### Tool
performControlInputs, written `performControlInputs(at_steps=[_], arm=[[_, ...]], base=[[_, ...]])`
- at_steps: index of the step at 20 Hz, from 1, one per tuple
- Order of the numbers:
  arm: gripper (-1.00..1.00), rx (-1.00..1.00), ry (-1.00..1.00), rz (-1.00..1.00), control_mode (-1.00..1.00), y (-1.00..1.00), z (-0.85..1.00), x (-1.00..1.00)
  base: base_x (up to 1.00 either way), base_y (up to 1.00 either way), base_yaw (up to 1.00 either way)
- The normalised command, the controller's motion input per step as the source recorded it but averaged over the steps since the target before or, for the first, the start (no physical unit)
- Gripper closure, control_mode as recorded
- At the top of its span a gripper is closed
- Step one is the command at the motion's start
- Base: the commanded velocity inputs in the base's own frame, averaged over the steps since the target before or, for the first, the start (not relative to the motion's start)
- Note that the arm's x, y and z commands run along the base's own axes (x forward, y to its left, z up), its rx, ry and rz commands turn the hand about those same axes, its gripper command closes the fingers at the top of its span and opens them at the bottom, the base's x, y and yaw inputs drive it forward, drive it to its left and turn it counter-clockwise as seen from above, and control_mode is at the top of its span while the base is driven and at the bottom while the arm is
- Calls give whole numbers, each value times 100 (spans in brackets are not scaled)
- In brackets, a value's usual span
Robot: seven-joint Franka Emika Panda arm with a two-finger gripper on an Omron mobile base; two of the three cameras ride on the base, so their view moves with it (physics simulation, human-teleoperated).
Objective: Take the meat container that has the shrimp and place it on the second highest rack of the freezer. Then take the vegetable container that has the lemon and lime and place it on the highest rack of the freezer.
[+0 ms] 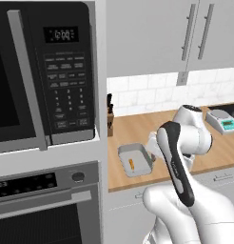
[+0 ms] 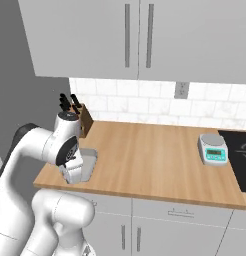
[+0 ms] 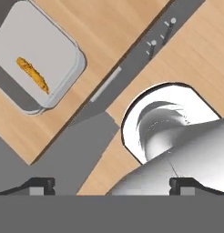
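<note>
On the wooden counter [image 1: 138,126], near its front edge, the meat container [image 1: 135,160] sits with the shrimp [image 1: 131,164] lying in it, at about ten o'clock in my hand view, where the tray [image 3: 38,57] lies well apart from my fingertips [image 3: 38,184]. My gripper [image 3: 114,184] hangs above the counter edge with its jaws spread wide and nothing between them. I judge this the approach to the first pick: I must next swing toward ten o'clock, centre over the tray's rim, then descend and close.
</note>
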Motion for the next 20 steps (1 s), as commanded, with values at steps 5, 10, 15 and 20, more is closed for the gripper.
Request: performControlInputs(at_steps=[5, 10, 15, 20], arm=[[-100, 0, 0, -15, -100, 14, -25, 66], [-100, -1, 14, -11, -100, 8, -52, 63], [-100, -1, 12, -9, -100, 0, -42, 51], [-100, -3, 5, -9, -100, 0, -42, 45]], base=[[0, 0, 0], [0, 0, 0], [0, 0, 0], [0, 0, 0]])
